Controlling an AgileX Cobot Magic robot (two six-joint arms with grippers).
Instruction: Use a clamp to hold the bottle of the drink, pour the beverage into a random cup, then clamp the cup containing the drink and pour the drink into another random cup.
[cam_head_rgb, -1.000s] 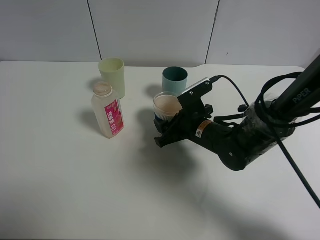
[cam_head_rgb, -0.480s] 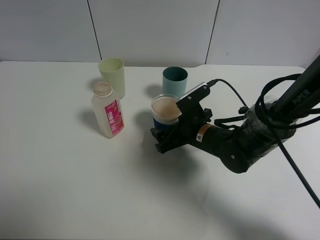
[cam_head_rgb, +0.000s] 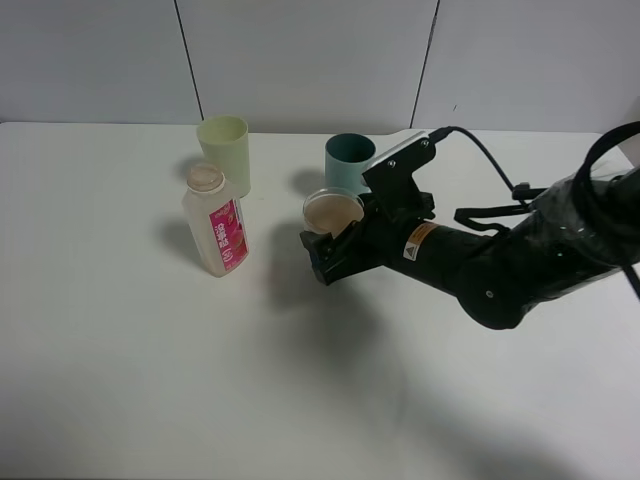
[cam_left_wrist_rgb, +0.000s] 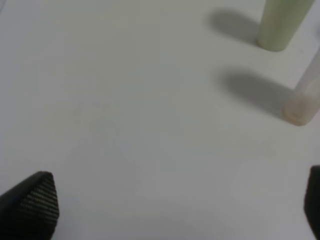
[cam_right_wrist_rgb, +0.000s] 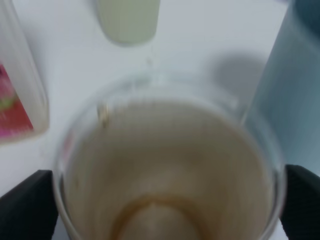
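Right gripper (cam_head_rgb: 328, 240), centre of frame, is part open at the clear cup (cam_head_rgb: 333, 212) holding beige drink, beside the teal cup (cam_head_rgb: 349, 160). Bottle (cam_head_rgb: 215, 222) and green cup (cam_head_rgb: 225, 153) stand at upper left. Left gripper (cam_left_wrist_rgb: 165, 200): fingers spread.

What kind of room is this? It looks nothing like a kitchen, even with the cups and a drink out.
Probably a robot test bench or lab, not a kitchen. A bare white table stands against plain grey wall panels, and a black cabled robot arm is at a clear cup beside a drink bottle.

Right claw (cam_head_rgb: 330, 245) part open and low; left claw (cam_left_wrist_rgb: 165, 210) spread wide.
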